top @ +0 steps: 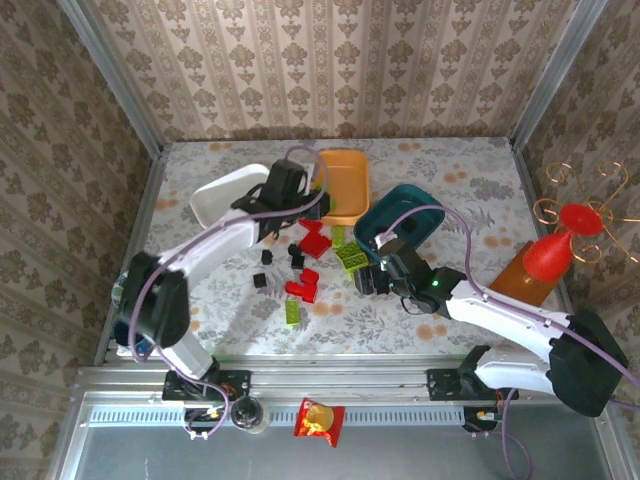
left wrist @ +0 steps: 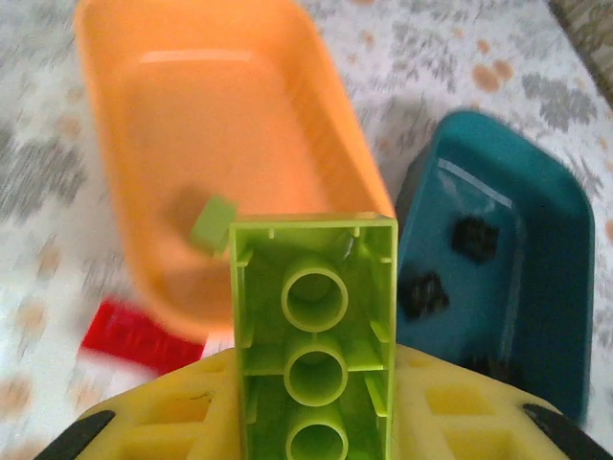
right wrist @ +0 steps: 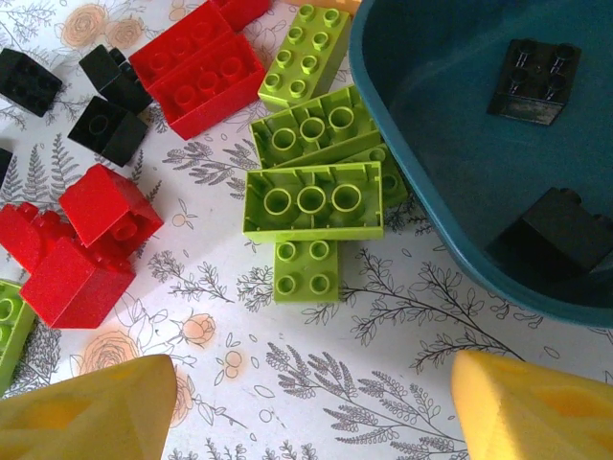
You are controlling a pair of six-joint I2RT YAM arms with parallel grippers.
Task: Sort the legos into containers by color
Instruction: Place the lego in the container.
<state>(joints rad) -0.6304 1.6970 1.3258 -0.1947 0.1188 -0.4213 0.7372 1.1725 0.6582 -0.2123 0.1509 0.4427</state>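
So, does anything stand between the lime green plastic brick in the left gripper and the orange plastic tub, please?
Nothing visible does: the left gripper holds the lime green plastic brick right at the open orange plastic tub.

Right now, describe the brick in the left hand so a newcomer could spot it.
Start at the orange tub. The left hand hangs at its edge, gripping a lime green brick. Unlike the other green bricks, it's held aloft.
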